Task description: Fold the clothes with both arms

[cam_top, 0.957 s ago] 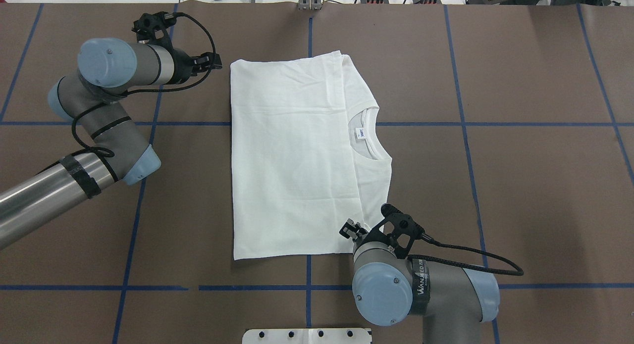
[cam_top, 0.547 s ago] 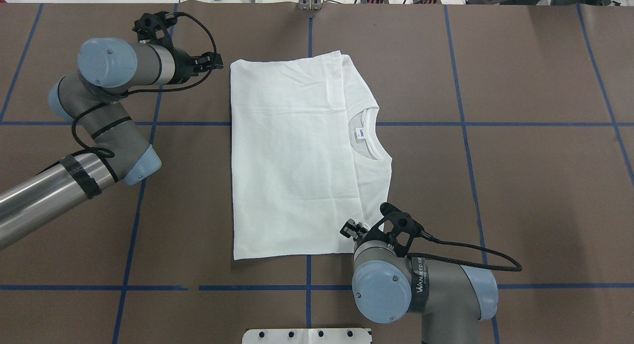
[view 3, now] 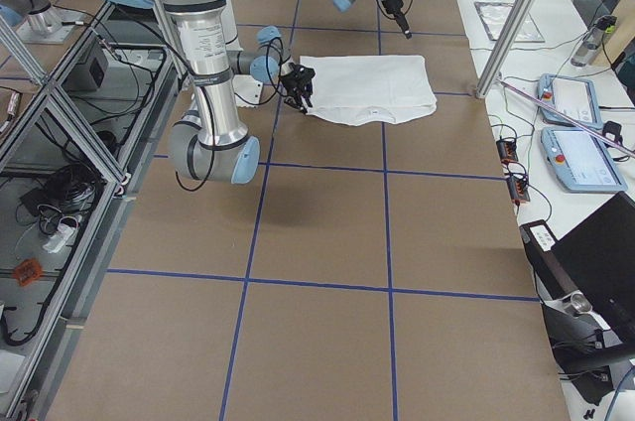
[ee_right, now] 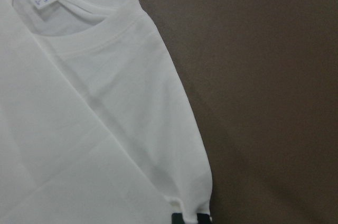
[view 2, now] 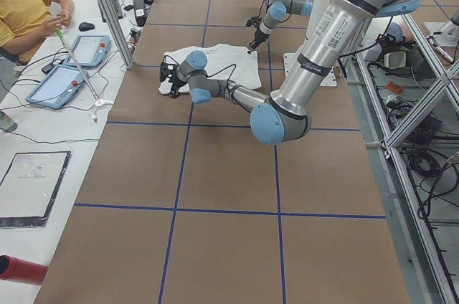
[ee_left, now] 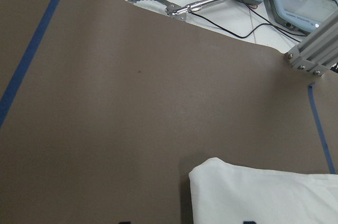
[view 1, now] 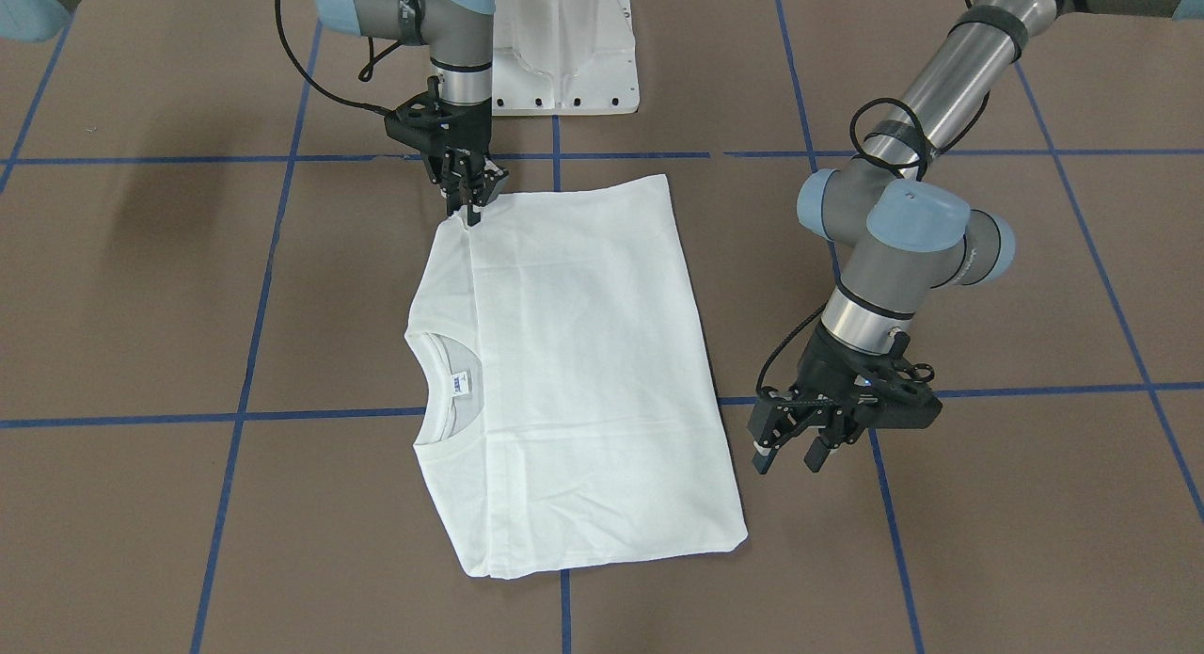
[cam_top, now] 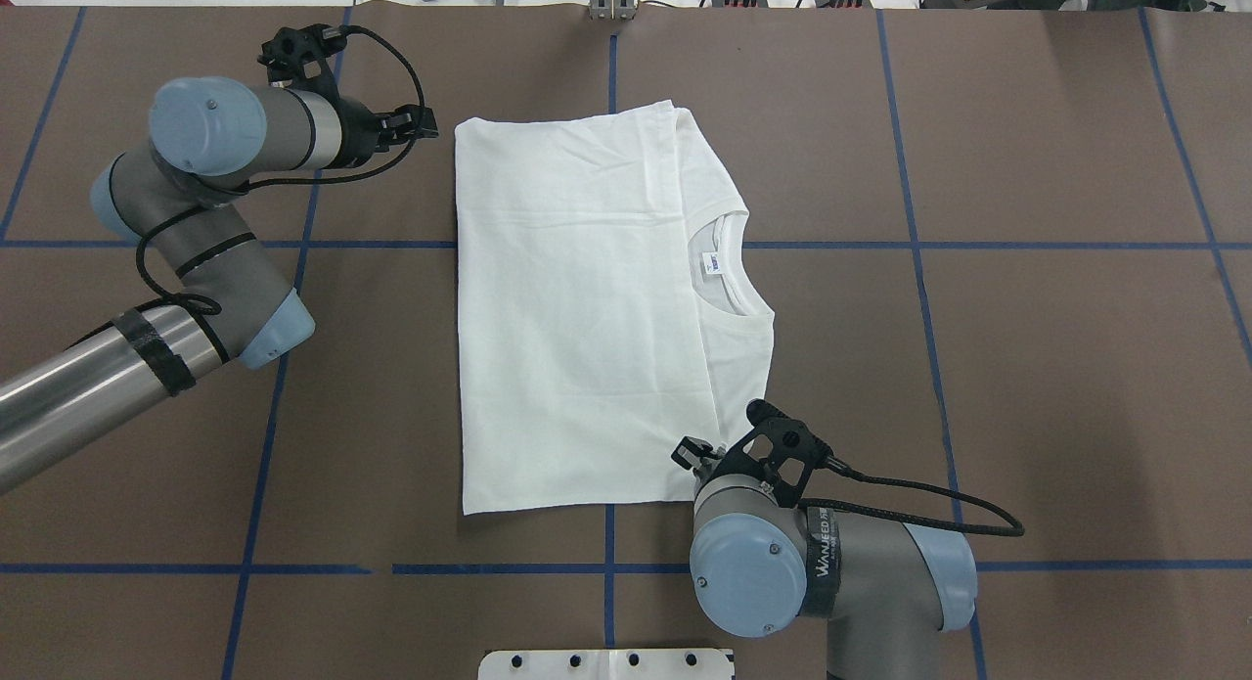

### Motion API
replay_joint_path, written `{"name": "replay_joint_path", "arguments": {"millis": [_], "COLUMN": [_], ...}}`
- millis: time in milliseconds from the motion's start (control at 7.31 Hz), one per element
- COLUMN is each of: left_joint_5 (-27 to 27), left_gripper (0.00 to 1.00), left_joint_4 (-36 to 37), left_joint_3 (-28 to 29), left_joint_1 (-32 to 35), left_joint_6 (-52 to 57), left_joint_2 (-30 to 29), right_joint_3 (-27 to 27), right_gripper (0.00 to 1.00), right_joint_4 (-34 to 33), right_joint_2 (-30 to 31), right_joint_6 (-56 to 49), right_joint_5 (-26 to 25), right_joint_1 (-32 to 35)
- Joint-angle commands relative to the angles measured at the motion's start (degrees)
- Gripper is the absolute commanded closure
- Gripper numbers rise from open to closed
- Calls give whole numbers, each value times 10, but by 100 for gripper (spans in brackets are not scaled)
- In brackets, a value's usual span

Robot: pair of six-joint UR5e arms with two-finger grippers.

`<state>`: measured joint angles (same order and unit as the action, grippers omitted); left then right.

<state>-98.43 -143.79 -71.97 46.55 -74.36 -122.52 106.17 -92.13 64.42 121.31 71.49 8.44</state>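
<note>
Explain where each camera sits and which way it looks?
Front-facing: across the table, facing the robot; shows left arm, right arm, T-shirt.
Overhead: behind the robot, looking down; both arms.
Exterior left: table's end; left arm nearest.
Exterior right: opposite end; right arm nearest.
Left wrist: over a shirt corner; barely any robot.
Right wrist: over the collar; a fingertip at bottom.
Shared: overhead and right wrist both show the neck label.

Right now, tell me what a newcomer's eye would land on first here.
The white T-shirt, folded to a rough rectangle with its collar showing, lies mid-table. It is bright against the brown table and its blue tape grid. The right gripper pinches the shirt's corner nearest the robot base, while the left gripper hangs open over bare table beside the shirt's opposite side.
</note>
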Motion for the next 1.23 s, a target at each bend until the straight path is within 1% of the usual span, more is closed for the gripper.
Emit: {"name": "replay_joint_path", "arguments": {"millis": [0,137,273,410,547,684,820,957,1094], "left_joint_5": [0,-1,-2,-43,-67,-62,-51,-23,23], "left_gripper": [23,23,24,24,24,24,24,24,24], "left_joint_4": [0,0,3,10,10,11,11,14,14], "left_joint_3": [-11,-12,-33,-82,-140,-217,-294,-350,-372], "left_joint_1": [-1,-1,-2,-2,-17,-74,-115,-158,-209], "left_joint_6": [0,-1,-11,-53,-98,-160,-205,-255,-298], "left_joint_2": [11,11,13,33,60,102,149,183,208], "right_joint_3": [4,11,23,25,32,35,42,50,52], "right_gripper": [100,100,100,100,100,100,100,100,100], "right_joint_4": [-4,-7,-8,-8,-8,-8,-8,-8,-8], "right_joint_2": [-10,-10,-5,-4,-1,-1,0,1,2], "right_joint_6": [-2,-2,-2,1,1,1,2,4,4], "right_joint_5": [1,1,2,2,1,1,1,1,0], "right_joint_1": [0,0,2,2,1,-1,-5,-13,-20]}}
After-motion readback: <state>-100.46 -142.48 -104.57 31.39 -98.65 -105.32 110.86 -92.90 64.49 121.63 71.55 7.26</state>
